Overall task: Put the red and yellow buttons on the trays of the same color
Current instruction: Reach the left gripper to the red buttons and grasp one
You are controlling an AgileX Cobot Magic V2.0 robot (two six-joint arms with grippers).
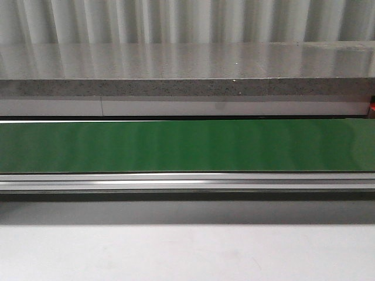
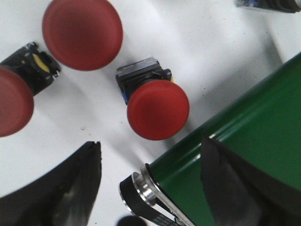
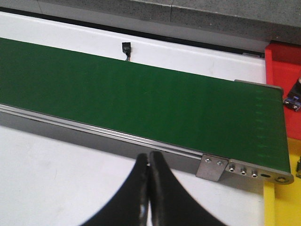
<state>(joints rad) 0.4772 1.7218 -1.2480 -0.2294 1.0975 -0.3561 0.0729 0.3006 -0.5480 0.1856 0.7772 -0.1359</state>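
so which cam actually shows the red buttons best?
Left wrist view: three red buttons lie on the white surface beside the green belt, the middle one complete, between the open fingers. The front view shows only belt. The right wrist view shows none clearly, just a red tray.

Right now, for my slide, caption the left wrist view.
Open left gripper hovering over red buttons on the white table beside the green conveyor belt's end.

matt green belt [image 1: 187, 146] in a brushed-metal frame [image 1: 187, 181]; smooth matt red button caps [image 2: 158, 109].
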